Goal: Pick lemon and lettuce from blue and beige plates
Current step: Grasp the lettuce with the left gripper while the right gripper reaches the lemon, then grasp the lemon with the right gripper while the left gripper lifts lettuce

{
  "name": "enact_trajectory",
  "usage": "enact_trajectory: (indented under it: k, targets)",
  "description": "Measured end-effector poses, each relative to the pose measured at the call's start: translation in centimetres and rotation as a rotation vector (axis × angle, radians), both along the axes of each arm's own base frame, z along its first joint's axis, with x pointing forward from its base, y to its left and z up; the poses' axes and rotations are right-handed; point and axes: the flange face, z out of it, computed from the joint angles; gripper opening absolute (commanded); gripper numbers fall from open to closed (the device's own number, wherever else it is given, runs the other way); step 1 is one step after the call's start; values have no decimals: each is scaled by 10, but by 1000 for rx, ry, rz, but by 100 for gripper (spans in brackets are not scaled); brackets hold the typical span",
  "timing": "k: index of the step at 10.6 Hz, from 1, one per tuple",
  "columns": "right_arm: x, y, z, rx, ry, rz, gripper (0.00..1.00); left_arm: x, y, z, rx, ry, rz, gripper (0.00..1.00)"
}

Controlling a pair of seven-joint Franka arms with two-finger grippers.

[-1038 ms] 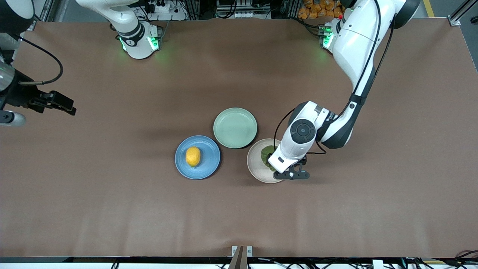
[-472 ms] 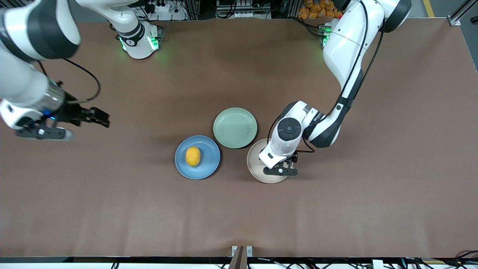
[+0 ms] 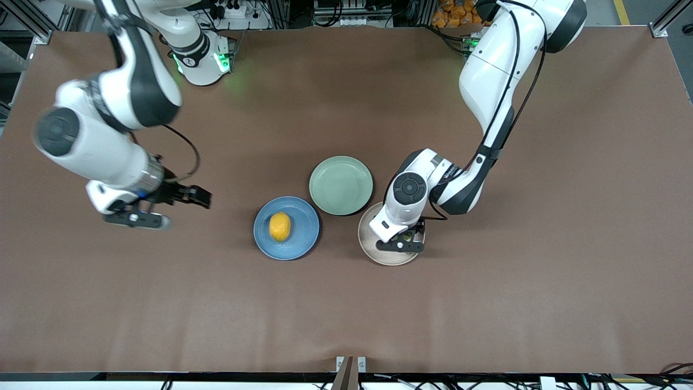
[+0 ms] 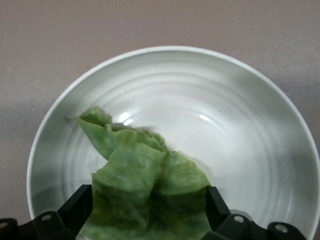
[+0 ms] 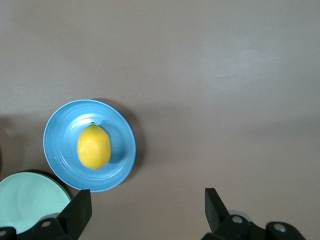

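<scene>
The yellow lemon (image 3: 280,226) lies on the blue plate (image 3: 306,238). The beige plate (image 3: 371,241) stands beside it, toward the left arm's end. In the front view the left hand hides the lettuce. In the left wrist view the wrinkled green lettuce (image 4: 145,190) lies on the beige plate (image 4: 225,100). My left gripper (image 4: 147,215) is open low over it, one finger at each side of the leaf. My right gripper (image 3: 138,219) is open and empty over bare table, toward the right arm's end from the blue plate. The right wrist view shows the lemon (image 5: 94,146) on the blue plate (image 5: 60,150), apart from the right gripper (image 5: 147,215).
A pale mint-green plate (image 3: 341,185) stands empty, farther from the front camera than the other two and close to both. Its edge also shows in the right wrist view (image 5: 25,200). Brown table mat (image 3: 487,303) surrounds the plates.
My right arm has swung in from the table's end toward the blue plate. My left gripper has shifted over the middle of the beige plate and now covers the lettuce in the front view.
</scene>
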Motion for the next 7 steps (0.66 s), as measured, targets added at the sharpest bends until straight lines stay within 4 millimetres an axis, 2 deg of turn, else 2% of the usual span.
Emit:
enact_trajectory:
  k: [1, 2, 7]
  targets:
    - [3, 12, -18, 2, 2, 3, 100, 0, 0, 0, 0, 0, 10, 19]
    - [5, 21, -34, 4, 0, 0, 100, 0, 0, 0, -1, -1, 44, 0]
    - [5, 72, -99, 13, -16, -35, 100, 4, -3, 9, -16, -21, 126, 0]
